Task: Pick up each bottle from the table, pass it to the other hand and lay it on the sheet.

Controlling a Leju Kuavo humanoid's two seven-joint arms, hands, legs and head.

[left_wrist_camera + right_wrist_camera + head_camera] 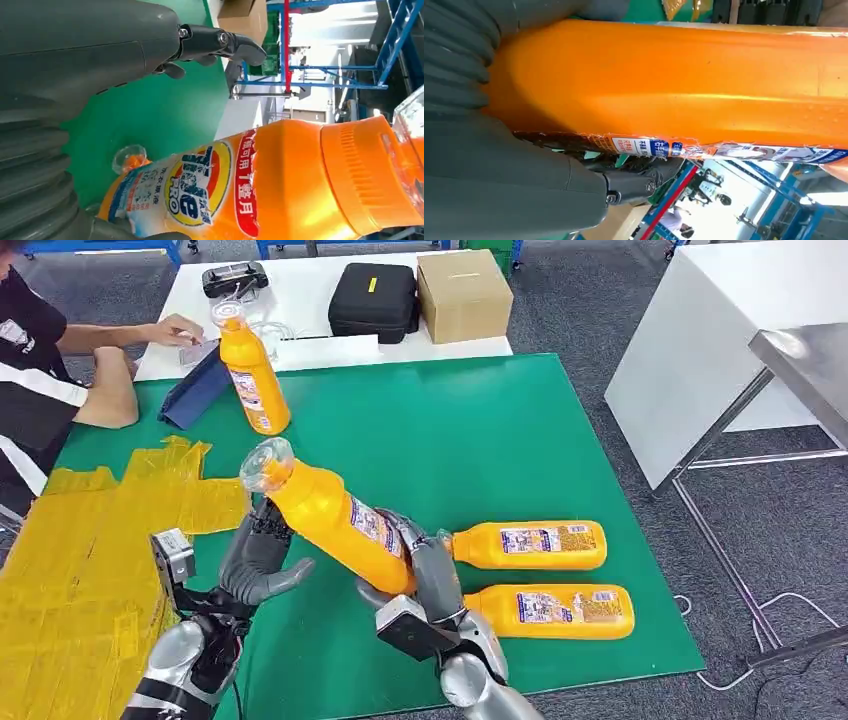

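Observation:
My right hand (425,572) grips the lower body of an orange detergent bottle (335,520) and holds it tilted above the green table (450,440), its clear cap pointing up and to the left. The same bottle (674,80) lies across the right wrist view. My left hand (262,562) is open just under the bottle's neck, its fingers (220,42) spread beside the bottle (280,185). Two more orange bottles (530,544) (555,612) lie on their sides at the right. A third bottle (255,375) stands upright at the back left. The yellow sheet (90,540) covers the table's left side.
A person (40,360) sits at the far left, a hand near the upright bottle and a blue pouch (195,390). A black case (372,300) and a cardboard box (463,292) stand on the white table behind. Another white table (690,350) stands to the right.

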